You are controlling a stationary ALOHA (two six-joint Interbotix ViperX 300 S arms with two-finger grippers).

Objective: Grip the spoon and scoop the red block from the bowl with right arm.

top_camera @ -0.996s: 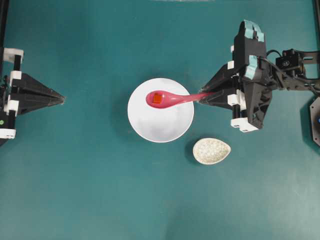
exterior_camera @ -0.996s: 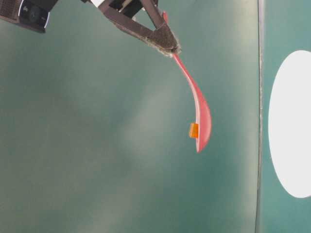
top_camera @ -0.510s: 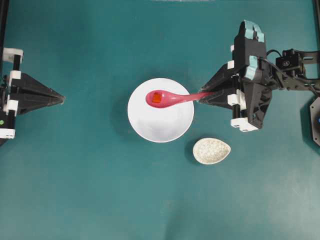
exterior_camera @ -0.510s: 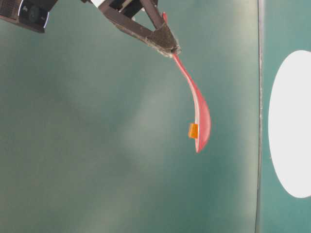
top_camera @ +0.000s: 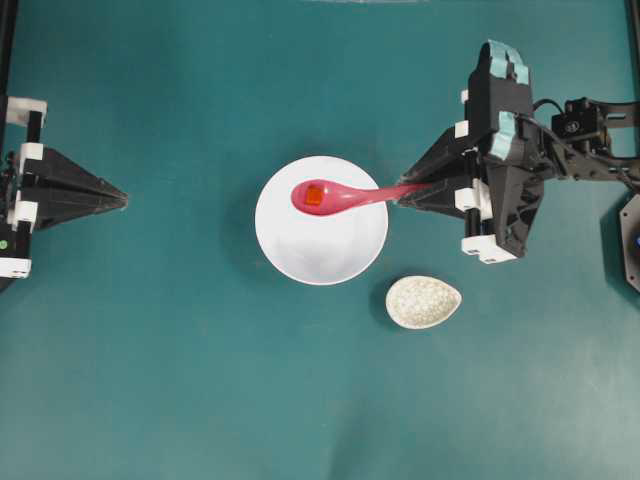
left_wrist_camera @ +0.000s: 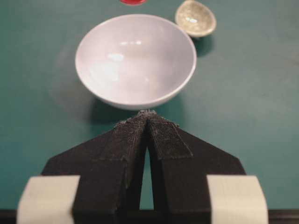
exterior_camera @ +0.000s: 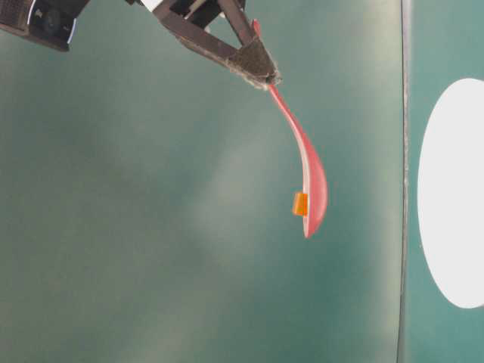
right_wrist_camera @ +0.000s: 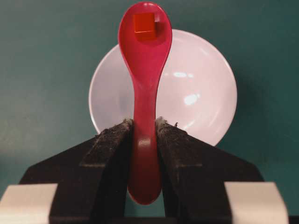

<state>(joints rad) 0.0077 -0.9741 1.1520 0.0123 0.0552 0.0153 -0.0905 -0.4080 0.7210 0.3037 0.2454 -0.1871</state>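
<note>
My right gripper (right_wrist_camera: 145, 123) is shut on the handle of the pink-red spoon (right_wrist_camera: 145, 70), holding it up above the white bowl (right_wrist_camera: 201, 93). The red block (right_wrist_camera: 144, 22) sits in the spoon's scoop. From overhead the spoon (top_camera: 345, 196) reaches from the right gripper (top_camera: 402, 197) over the bowl (top_camera: 320, 245), with the red block (top_camera: 314, 196) in its scoop. In the table-level view the spoon (exterior_camera: 308, 170) hangs in the air with the block (exterior_camera: 301, 203) on it. My left gripper (left_wrist_camera: 148, 113) is shut and empty, well short of the bowl (left_wrist_camera: 135, 58); overhead it (top_camera: 125, 198) rests at the far left.
A small oval speckled dish (top_camera: 423, 301) lies on the teal table to the lower right of the bowl; it also shows in the left wrist view as the speckled dish (left_wrist_camera: 195, 17) behind the bowl.
</note>
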